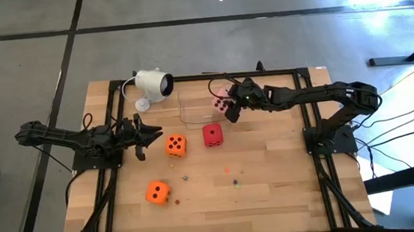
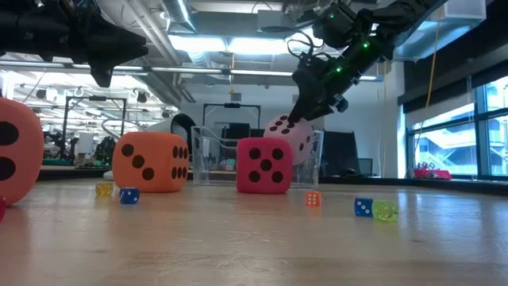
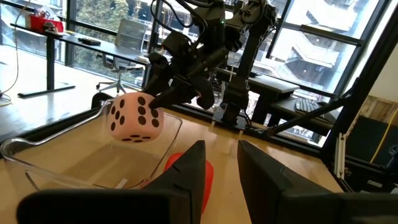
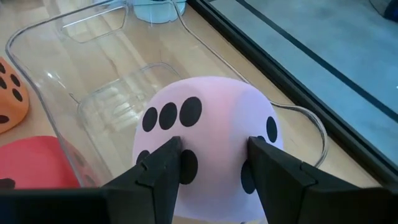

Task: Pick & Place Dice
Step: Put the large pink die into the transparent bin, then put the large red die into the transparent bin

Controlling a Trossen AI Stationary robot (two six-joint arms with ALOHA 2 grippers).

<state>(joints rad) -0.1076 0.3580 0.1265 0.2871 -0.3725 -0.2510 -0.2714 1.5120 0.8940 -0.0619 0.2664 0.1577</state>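
From above, the right gripper (image 1: 230,105) reaches in from its base, clamped on the pale pink die (image 1: 224,100) over the clear container (image 1: 191,108). The left gripper (image 1: 149,136) stretches level beside an orange die (image 1: 176,144), fingers apart.

At table height, the pink die (image 2: 290,135) hangs above the container (image 2: 208,155), behind the red die (image 2: 264,165).

The right wrist shows both fingers (image 4: 160,168) pinching the pink die (image 4: 205,134).

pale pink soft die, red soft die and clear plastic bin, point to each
pale pink soft die (image 3: 132,118), left wrist view, pipped front face
red soft die (image 2: 264,165), low view, five-pip face
clear plastic bin (image 4: 37,68), right wrist view, near wall
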